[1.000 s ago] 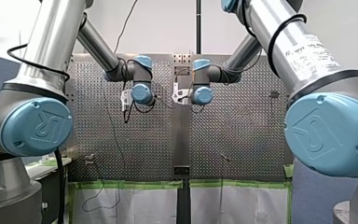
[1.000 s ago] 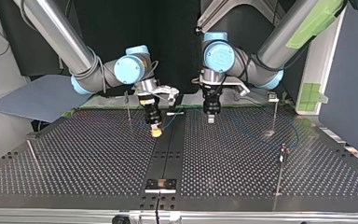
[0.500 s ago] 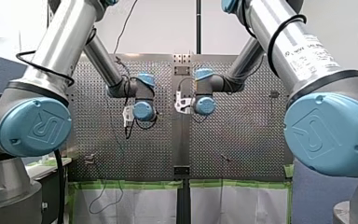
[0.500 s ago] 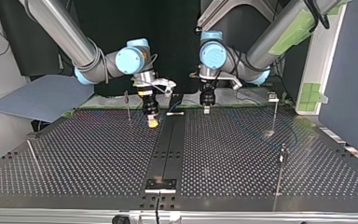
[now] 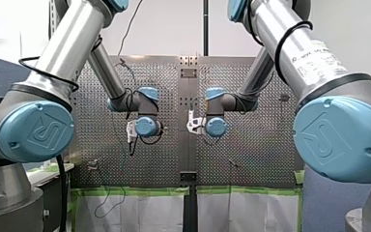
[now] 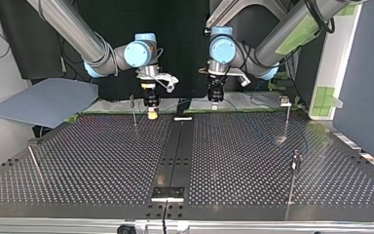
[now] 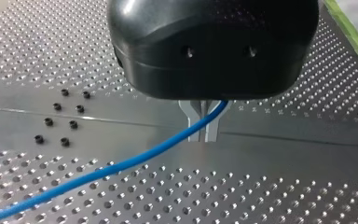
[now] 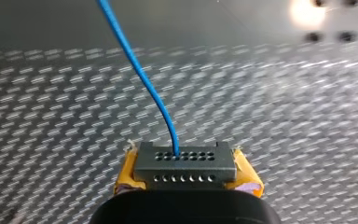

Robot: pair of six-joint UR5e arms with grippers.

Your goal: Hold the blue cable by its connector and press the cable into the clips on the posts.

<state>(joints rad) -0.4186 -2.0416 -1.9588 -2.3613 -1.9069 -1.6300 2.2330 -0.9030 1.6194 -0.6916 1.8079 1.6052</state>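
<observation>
Blue cable point(image 8: 133, 56) ends in a grey connector point(image 8: 185, 163). The connector is clamped between the yellow pads point(image 8: 127, 176) of the right pincer point(image 8: 186, 173). Cable leaves the connector's upper row of holes and runs away over the perforated worktop point(image 6: 102, 161).

Further along, the cable passes through the left pincer point(image 7: 204, 139). Its metal fingers point(image 7: 213, 130) are closed to a narrow slit. The cable comes out near their roots and slants off above the plate. Can't tell how hard it's pinched.

Both pincers hang tips-down above the worktop's arm-side edge, one on each side of the centre strip point(image 6: 175, 156), near each other but apart.

First post point(image 6: 133, 112), thin and upright, stands just beside the right pincer at that same edge. Second post point(image 6: 286, 119) and third post point(image 6: 292, 178) stand toward the side edge on the left arm's side, well apart from both pincers.
</observation>
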